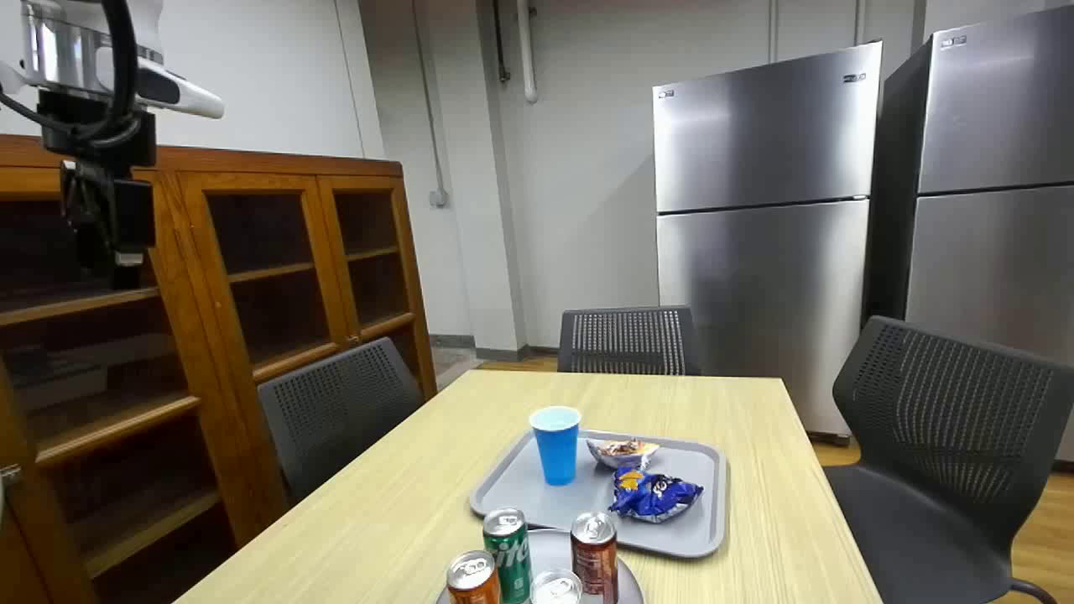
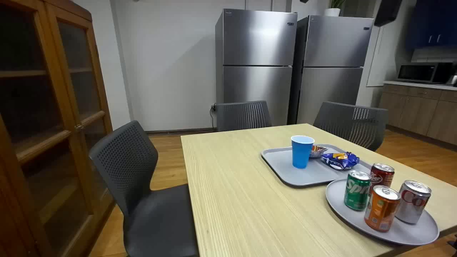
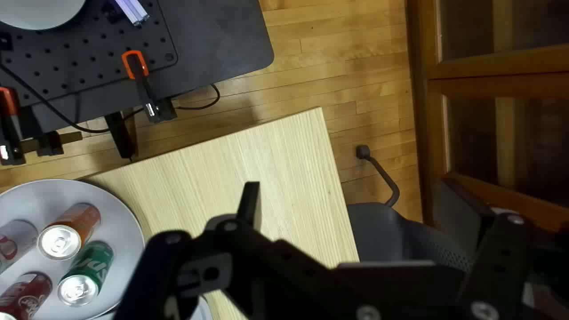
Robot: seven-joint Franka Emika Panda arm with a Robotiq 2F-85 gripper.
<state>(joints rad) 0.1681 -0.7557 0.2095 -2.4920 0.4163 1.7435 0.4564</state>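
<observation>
My gripper [image 1: 113, 252] hangs high at the left in an exterior view, beside the wooden cabinet. In the wrist view the fingers of the gripper [image 3: 355, 200] stand wide apart, nothing between them, over the table corner and a chair. Its closest neighbour on the table there is a round grey tray [image 3: 126, 249] holding a green Sprite can [image 3: 86, 273], an orange can [image 3: 69, 231], a Dr Pepper can [image 3: 27, 293] and a silver can [image 3: 17, 242]. A rectangular grey tray [image 2: 282, 167] carries a blue cup [image 2: 302, 153], a blue snack bag [image 2: 341, 159] and a small snack-filled bowl [image 2: 317, 153].
Dark chairs [image 1: 340, 411] surround the light wooden table [image 1: 403, 520]. A glass-doored cabinet [image 1: 185, 352] lines one side; steel refrigerators [image 1: 763, 235] stand behind. In the wrist view, a black perforated bench [image 3: 213, 40] bears orange-tipped clamps [image 3: 135, 66]. A dark shape [image 2: 388, 12], unclear, intrudes at the top right.
</observation>
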